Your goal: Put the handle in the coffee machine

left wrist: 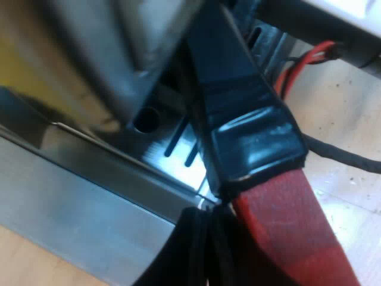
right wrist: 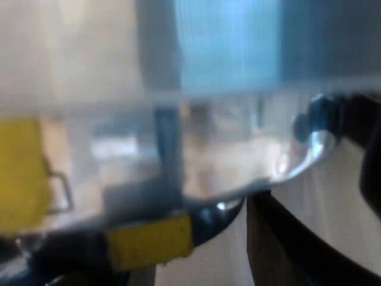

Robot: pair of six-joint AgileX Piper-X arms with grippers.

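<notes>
The handle (left wrist: 250,137) ran slantwise above the drip tray (left wrist: 156,154) of the espresso machine (left wrist: 101,53). Its far end reached up under the machine's overhanging front, and its near end stretched out past the tray's edge. The tray sat at the machine's foot beneath that overhang, with a round hole (left wrist: 146,119) just beside its slots (left wrist: 178,138). A ledge (left wrist: 89,202) bordered the tray on its outer side. The table (left wrist: 345,101) lay under the machine and beyond the handle. In the right wrist view a broad body (right wrist: 226,47) stood close above a curved rim (right wrist: 297,161); what these belonged to could not be told.
</notes>
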